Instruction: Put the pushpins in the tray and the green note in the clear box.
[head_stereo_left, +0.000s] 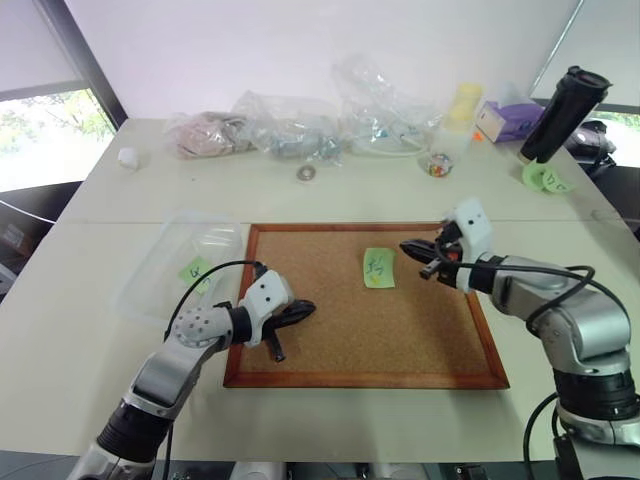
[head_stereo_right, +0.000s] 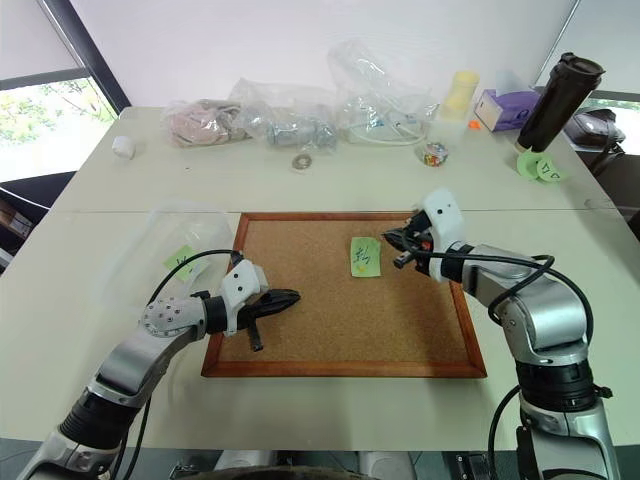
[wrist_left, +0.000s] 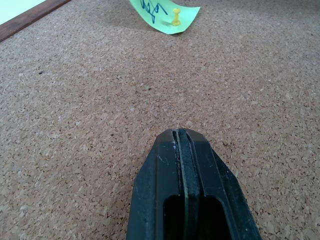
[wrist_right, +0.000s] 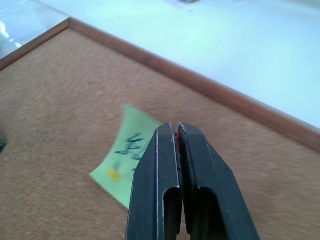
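While both tools read pressed together, I see a red sliver between the right tool's (wrist_right: 177, 131) fingers; left tool (wrist_left: 181, 136) empty over cork; note (head_stereo_left: 379, 268) pinned yellow.

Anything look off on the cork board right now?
The green note on the cork board is held by one yellow pushpin, and its free edge curls up off the cork. A sliver of red shows between the shut right gripper's fingers, probably a pushpin. Nothing looks spilled or damaged.
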